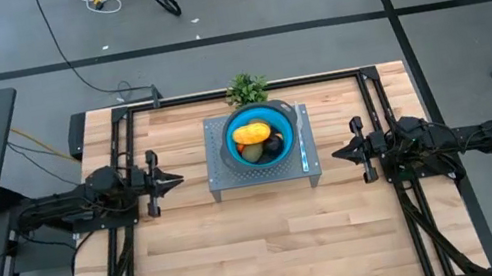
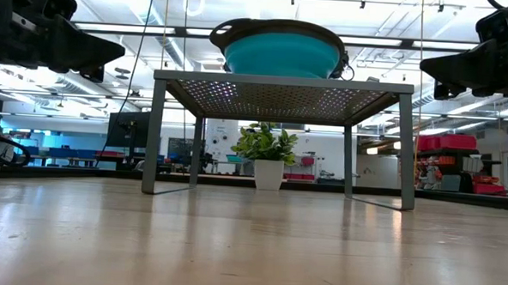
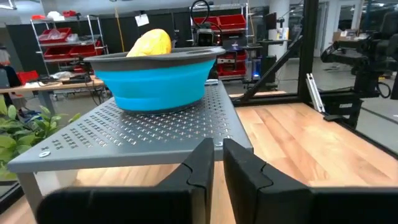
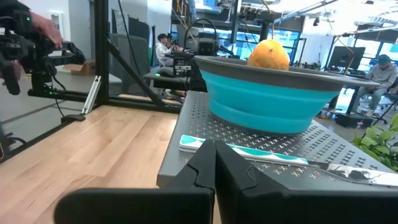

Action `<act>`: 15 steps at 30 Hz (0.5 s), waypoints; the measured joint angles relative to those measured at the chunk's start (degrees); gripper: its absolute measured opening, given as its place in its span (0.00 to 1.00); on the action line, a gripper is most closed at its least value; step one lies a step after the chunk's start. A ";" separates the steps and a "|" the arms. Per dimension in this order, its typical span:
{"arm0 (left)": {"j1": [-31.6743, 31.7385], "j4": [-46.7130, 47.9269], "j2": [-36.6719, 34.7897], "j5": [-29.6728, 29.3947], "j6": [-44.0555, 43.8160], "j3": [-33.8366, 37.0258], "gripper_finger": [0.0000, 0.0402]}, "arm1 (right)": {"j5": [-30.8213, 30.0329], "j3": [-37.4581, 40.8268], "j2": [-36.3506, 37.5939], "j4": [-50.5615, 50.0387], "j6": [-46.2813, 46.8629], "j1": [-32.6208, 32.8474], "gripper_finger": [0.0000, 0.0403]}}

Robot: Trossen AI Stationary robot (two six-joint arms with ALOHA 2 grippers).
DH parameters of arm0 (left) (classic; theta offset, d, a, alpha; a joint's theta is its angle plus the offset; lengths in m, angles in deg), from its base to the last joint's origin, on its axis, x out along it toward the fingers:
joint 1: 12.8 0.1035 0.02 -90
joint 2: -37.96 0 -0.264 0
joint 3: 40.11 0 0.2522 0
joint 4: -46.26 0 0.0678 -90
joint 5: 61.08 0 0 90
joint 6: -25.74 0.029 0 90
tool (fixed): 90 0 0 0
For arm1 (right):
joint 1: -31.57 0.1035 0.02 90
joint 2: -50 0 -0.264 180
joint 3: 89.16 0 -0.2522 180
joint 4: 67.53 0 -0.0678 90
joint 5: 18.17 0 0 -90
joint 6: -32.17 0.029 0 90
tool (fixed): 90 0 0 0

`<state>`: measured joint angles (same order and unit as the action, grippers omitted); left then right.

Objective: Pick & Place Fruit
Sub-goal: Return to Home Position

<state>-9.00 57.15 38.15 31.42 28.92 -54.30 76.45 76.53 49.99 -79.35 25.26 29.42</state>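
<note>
The fruit lies in a blue bowl with a grey rim [image 1: 261, 135] on a grey perforated metal stand [image 1: 223, 178] at the table's middle. A yellow-orange oblong [image 1: 250, 134] sits on top, with a near-black round [image 1: 273, 143] and an olive-brown piece [image 1: 257, 154] beside it. The oblong pokes above the rim in both wrist views [image 3: 150, 42] [image 4: 268, 55]. My left gripper [image 1: 177, 179] hovers left of the stand, slightly open, pointing at it. My right gripper [image 1: 337, 153] hovers right of it, shut, pointing at it. Both stand at about bowl height [image 2: 279, 53].
A knife with a light-blue handle [image 4: 205, 143] lies on the stand's right side [image 1: 306, 153]. A green potted plant [image 1: 245, 87] stands at the table's far edge behind the stand. Bare wood lies on the near half [image 1: 275, 244]. People sit in the room beyond [image 4: 165, 43].
</note>
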 joint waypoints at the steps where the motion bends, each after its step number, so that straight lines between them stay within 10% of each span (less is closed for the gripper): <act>1: 0.00 0.00 0.00 -0.03 0.67 0.00 0.11 | 0.01 0.00 0.00 0.00 0.01 -0.01 0.01; 15: 0.00 -0.40 0.02 -0.14 8.85 0.02 0.12 | 0.01 0.00 -0.01 0.00 0.01 -0.02 0.01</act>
<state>-9.00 56.75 38.17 31.28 37.77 -54.28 76.45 76.53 49.98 -79.35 25.27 29.40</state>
